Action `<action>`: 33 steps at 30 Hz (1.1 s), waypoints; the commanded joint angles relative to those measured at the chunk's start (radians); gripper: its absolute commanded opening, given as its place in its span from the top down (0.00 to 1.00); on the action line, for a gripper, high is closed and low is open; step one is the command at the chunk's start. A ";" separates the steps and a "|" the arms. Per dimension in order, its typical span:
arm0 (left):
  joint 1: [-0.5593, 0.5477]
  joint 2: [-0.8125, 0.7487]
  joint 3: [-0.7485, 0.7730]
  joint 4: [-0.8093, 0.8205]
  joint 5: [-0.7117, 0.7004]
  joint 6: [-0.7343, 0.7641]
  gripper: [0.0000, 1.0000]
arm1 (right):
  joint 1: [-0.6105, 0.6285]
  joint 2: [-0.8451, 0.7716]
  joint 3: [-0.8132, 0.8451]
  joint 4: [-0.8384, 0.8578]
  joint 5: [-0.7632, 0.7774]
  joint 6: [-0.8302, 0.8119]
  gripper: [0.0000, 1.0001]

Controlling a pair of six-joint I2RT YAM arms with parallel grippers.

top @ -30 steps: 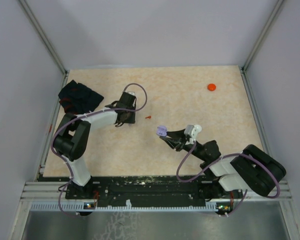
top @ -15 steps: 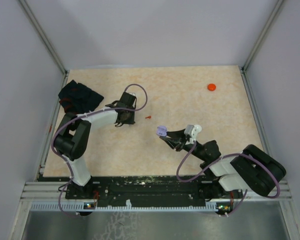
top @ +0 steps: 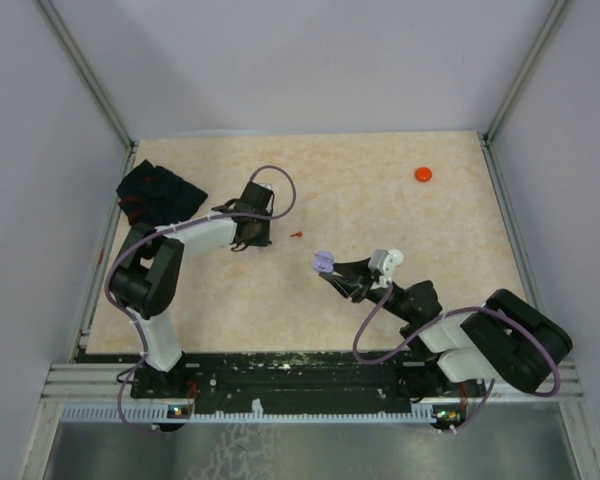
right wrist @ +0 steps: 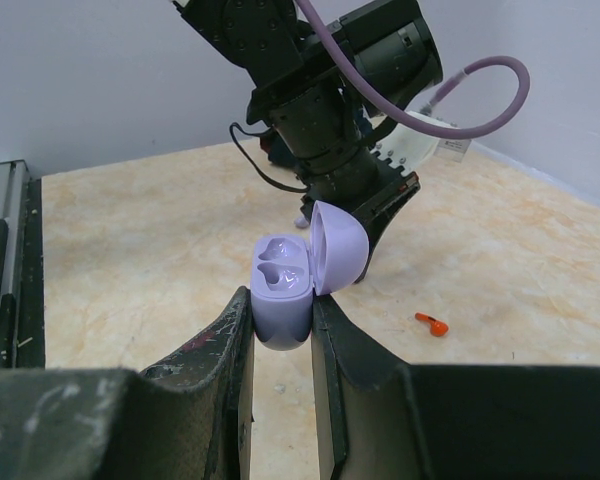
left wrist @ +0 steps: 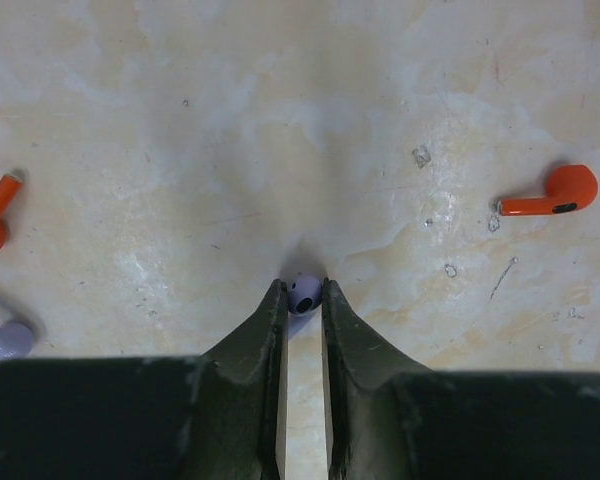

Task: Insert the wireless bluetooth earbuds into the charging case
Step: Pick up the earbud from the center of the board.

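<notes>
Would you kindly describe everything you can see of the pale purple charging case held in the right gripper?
The charging case is a small, rounded, pale purple box of glossy, plastic-looking material. Its domed lid stands hinged open to one side, and the two moulded wells in its top face are both empty. It sits upright, apparently lifted clear of the table, pinched at its sides between the right gripper's dark fingers, the only things touching it.
</notes>
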State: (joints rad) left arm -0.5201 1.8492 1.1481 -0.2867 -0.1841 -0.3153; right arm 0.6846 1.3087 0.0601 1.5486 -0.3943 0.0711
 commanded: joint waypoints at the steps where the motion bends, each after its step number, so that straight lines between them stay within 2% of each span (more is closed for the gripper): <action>1: 0.003 -0.055 -0.034 0.000 0.034 -0.008 0.86 | 0.004 -0.023 0.022 0.062 -0.014 0.002 1.00; 8: 0.003 -0.234 -0.153 0.130 0.082 -0.025 0.90 | 0.003 -0.034 0.021 0.060 -0.013 0.002 1.00; 12: 0.002 -0.351 -0.240 0.238 0.160 -0.031 0.90 | 0.003 -0.037 0.020 0.057 -0.008 0.000 1.00; 19: 0.002 -0.583 -0.463 0.548 0.357 -0.077 0.89 | 0.003 -0.039 0.018 0.058 -0.006 0.001 1.00; 25: -0.024 -0.711 -0.575 0.793 0.516 -0.120 0.89 | 0.003 -0.037 0.017 0.062 -0.005 -0.001 1.00; 33: -0.144 -0.780 -0.684 1.109 0.580 -0.117 0.89 | 0.004 -0.035 0.014 0.079 -0.006 0.003 1.00</action>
State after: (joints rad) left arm -0.6224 1.0870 0.4957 0.6010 0.3328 -0.4259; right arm 0.6849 1.2911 0.0597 1.5486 -0.3939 0.0708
